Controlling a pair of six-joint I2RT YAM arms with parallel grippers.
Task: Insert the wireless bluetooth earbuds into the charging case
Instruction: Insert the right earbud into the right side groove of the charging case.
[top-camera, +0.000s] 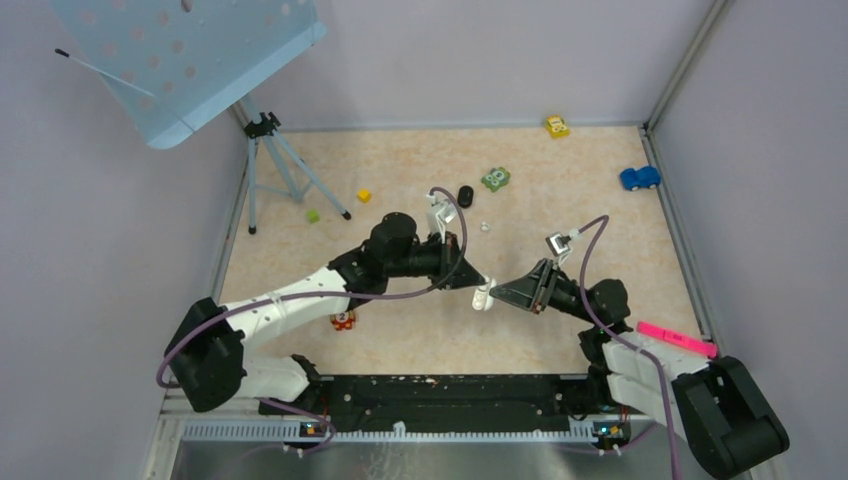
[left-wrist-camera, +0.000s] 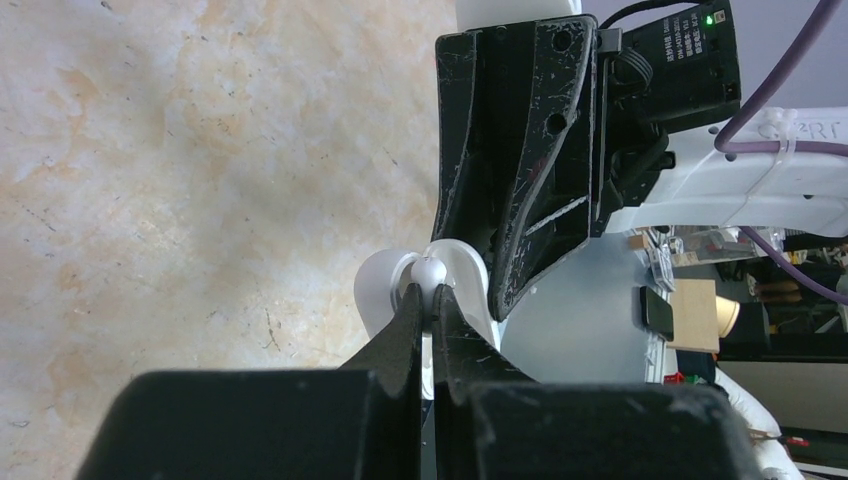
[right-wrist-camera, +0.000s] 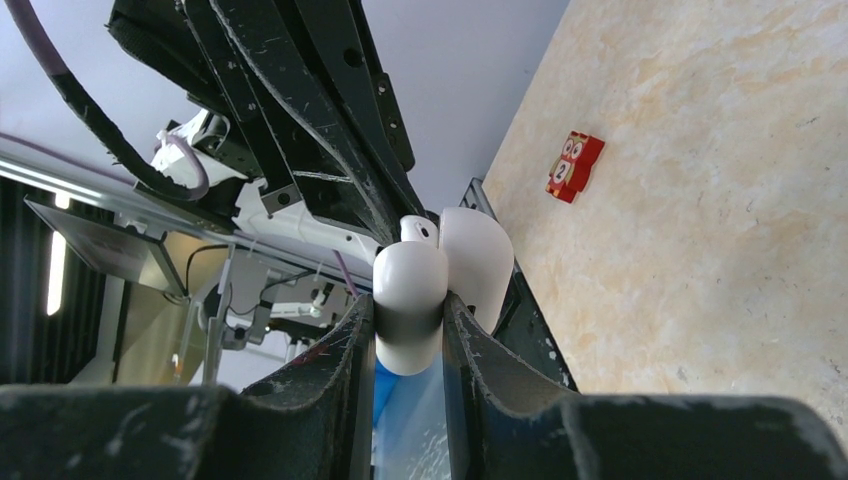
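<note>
My right gripper (right-wrist-camera: 409, 312) is shut on the white charging case (right-wrist-camera: 410, 290), holding it above the table with its lid (right-wrist-camera: 478, 262) swung open. My left gripper (left-wrist-camera: 431, 292) is shut on a white earbud (left-wrist-camera: 431, 271), pressed tip-first against the case's open mouth (left-wrist-camera: 462, 285). From the right wrist that earbud (right-wrist-camera: 419, 229) shows just above the case body. Overhead, both grippers (top-camera: 477, 282) (top-camera: 497, 293) meet at the case (top-camera: 483, 298) in mid-table. Another white earbud (top-camera: 485, 227) and a black oval thing lie farther back.
A green toy (top-camera: 495, 179), a yellow toy (top-camera: 557, 126) and a blue car (top-camera: 639, 178) lie at the back. A yellow cube (top-camera: 364, 195), a green cube (top-camera: 313, 215) and a tripod (top-camera: 272, 160) stand left. A red numbered toy (right-wrist-camera: 573, 167) and a pink marker (top-camera: 677, 339) are nearer.
</note>
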